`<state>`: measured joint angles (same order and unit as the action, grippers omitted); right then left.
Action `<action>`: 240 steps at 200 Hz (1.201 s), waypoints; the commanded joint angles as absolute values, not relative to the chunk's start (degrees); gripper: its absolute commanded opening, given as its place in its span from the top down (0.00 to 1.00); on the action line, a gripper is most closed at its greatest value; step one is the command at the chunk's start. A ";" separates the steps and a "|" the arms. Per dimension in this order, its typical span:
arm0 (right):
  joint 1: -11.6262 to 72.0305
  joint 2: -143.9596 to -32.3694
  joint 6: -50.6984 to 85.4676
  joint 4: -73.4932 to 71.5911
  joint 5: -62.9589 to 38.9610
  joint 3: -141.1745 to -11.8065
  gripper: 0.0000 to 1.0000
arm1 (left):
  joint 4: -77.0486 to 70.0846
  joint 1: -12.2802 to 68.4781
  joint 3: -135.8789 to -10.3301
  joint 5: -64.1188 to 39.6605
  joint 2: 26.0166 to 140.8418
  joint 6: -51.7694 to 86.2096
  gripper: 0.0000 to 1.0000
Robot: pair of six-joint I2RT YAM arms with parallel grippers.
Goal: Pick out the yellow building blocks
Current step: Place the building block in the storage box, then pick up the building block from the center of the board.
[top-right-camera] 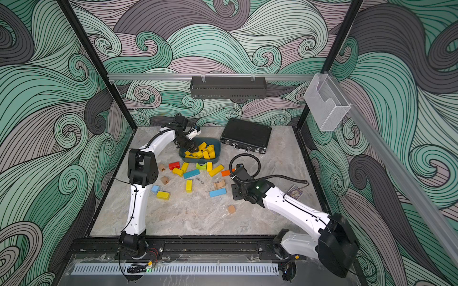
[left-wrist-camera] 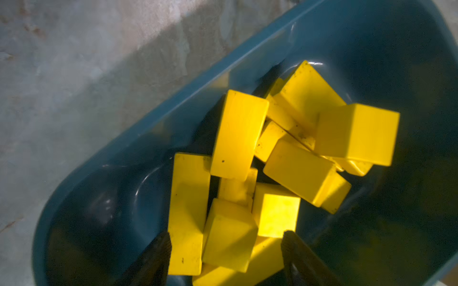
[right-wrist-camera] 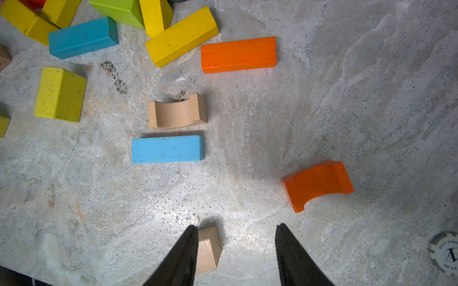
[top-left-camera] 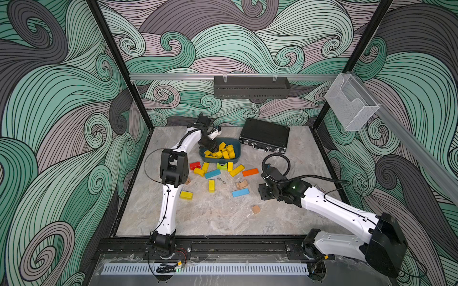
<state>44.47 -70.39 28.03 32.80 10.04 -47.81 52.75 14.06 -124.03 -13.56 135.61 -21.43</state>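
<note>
A heap of yellow building blocks fills the teal bin, which shows in both top views. My left gripper hangs over the bin's near-left end, open, with loose yellow blocks lying below the gap between its fingers. More yellow blocks lie on the table in front of the bin: a bar, an upright one and a short cuboid. My right gripper is open and holds nothing, low over bare table at the right.
A black case lies to the right of the bin. Among the yellow blocks are a red block, blue bars, an orange bar, a lime-green arch and a plain wooden arch. An orange arch and a small wooden block lie near my right fingers.
</note>
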 commanded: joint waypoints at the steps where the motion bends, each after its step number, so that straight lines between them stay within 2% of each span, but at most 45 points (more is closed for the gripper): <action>1: 44.98 -72.97 26.58 29.29 10.01 -51.16 0.47 | 57.39 14.57 -125.42 -14.28 124.92 -19.70 0.25; 30: 45.00 -81.41 23.13 27.01 8.63 -56.95 0.47 | 64.15 14.50 -122.58 -15.16 115.11 -16.77 0.25; 58: 45.00 -92.22 19.63 25.20 8.63 -64.56 0.47 | 64.07 14.49 -110.35 -14.73 101.29 -17.05 0.24; 81: 44.96 -101.69 17.82 25.03 9.05 -72.33 0.47 | 59.28 14.22 -96.83 -13.39 88.46 -17.01 0.19; 89: 44.76 -105.11 17.67 25.08 9.02 -74.94 0.47 | 58.04 14.22 -92.36 -12.62 84.38 -17.57 0.14; 112: 44.39 -112.59 17.57 25.57 8.39 -82.16 0.47 | 58.07 13.99 -85.50 -10.63 75.66 -18.62 0.09; 166: 42.83 -123.02 17.84 27.51 8.14 -93.66 0.46 | 59.55 13.71 -79.20 -9.40 69.86 -19.68 0.09; 240: 41.79 -126.39 18.45 29.76 8.63 -97.65 0.46 | 58.44 13.59 -75.52 -10.00 68.99 -18.19 0.08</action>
<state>41.95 -124.99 18.00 28.12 8.56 -96.33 58.41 13.89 -76.12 -10.13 70.28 -18.85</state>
